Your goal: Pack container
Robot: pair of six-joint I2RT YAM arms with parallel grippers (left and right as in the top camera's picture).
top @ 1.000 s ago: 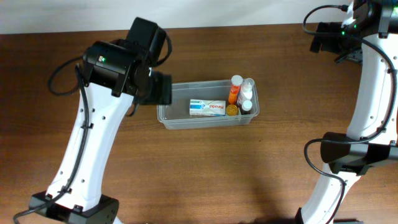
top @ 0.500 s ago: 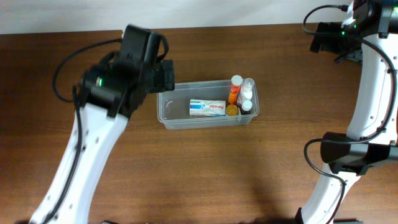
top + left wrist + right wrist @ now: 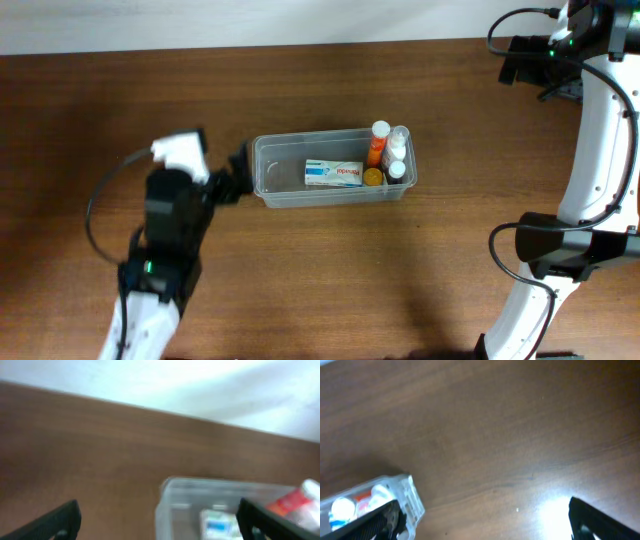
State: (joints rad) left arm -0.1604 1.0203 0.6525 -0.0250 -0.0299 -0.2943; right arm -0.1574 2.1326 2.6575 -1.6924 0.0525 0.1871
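Note:
The clear plastic container [image 3: 262, 192] stands mid-table. It holds a white-and-green box [image 3: 334, 173] lying flat, and an orange bottle [image 3: 377, 143] and white bottles [image 3: 398, 146] at its right end. My left gripper [image 3: 233, 180] is open and empty, raised beside the container's left end. The left wrist view shows the container's left end [image 3: 170, 492] ahead between the spread fingers [image 3: 160, 527]. My right gripper [image 3: 520, 62] is open and empty, far off at the back right. Its wrist view [image 3: 485, 527] shows one container corner [image 3: 407, 495].
The brown wooden table [image 3: 420, 280] runs to a white wall edge at the back. The right arm's base [image 3: 560, 250] stands at the right front. The left arm [image 3: 165, 250] lies across the front left.
My left arm has come down a little and turned its gripper, which is still raised beside the container's left end. The right arm has not moved.

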